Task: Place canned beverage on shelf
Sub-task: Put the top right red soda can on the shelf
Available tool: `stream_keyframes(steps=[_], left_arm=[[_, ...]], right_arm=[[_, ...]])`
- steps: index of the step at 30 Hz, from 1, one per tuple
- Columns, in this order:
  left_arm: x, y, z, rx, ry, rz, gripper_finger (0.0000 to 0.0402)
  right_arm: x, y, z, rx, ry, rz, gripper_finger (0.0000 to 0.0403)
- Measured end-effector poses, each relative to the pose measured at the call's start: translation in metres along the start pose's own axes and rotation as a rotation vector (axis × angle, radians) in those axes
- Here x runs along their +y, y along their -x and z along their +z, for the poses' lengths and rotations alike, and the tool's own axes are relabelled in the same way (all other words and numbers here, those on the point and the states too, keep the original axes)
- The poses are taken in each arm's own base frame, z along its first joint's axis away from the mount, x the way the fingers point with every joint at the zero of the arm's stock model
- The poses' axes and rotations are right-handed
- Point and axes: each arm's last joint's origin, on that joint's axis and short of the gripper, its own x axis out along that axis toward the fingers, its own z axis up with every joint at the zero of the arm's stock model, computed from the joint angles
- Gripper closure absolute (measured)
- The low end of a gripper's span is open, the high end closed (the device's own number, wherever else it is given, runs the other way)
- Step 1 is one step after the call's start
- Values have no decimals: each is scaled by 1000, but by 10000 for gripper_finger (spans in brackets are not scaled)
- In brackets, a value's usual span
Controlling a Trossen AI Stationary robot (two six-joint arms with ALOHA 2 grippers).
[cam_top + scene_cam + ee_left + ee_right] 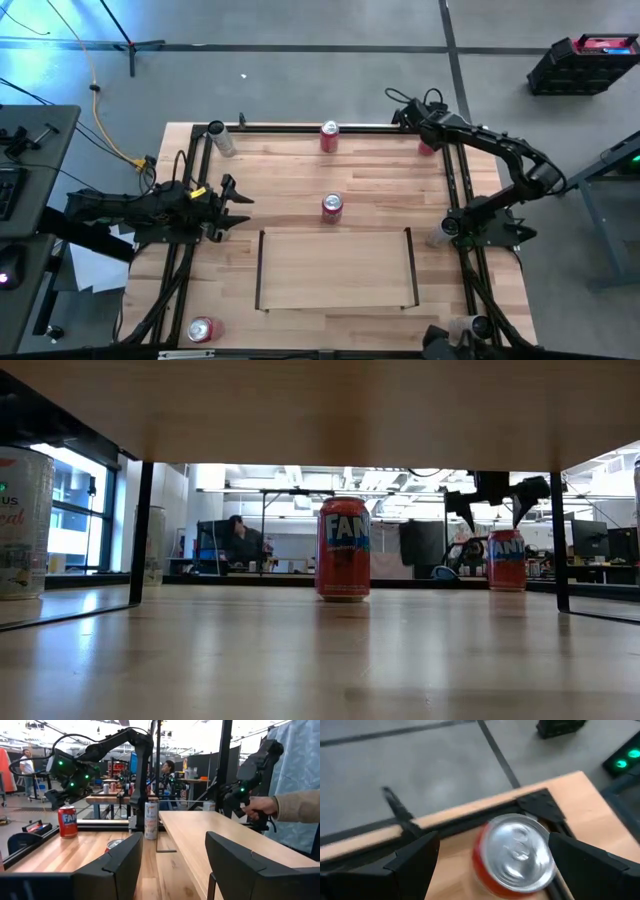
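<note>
Table [300, 170]: plank wood top with a black tube frame.
Shelf [337, 268]: pale panel on the near half of the table, dark rails on its short sides, nothing on it.
Right gripper [492, 851]: above a red can [512, 855] at the corner far right of the shelf, jaws spread wide either side of the can top, not touching.
Left gripper [240, 207]: just left of the shelf, jaws partly spread, holding nothing.
Second red can [332, 206]: upright just beyond the shelf's far edge.

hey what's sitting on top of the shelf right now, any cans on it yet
Nothing: the shelf panel is bare from above. Nearest is a red can standing on the table beyond its far edge. The open right gripper hovers over another red can at the far right corner.
</note>
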Motion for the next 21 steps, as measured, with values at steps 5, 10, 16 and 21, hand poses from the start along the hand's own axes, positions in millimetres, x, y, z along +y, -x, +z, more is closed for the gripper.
stream_keyframes(steps=[5, 10, 16, 21], left_arm=[[0, 0, 0, 0, 4, 0, 192], [0, 0, 0, 1, 6, 0, 193], [0, 0, -2, 24, 9, 1, 193], [0, 0, -3, 31, 17, 2, 193]], right_arm=[[-3, -3, -5, 6, -13, -70, 40], [6, -12, -7, 4, -31, -55, 40], [14, -28, -17, 29, -28, -102, 40], [18, -36, -19, 29, -53, -103, 41]])
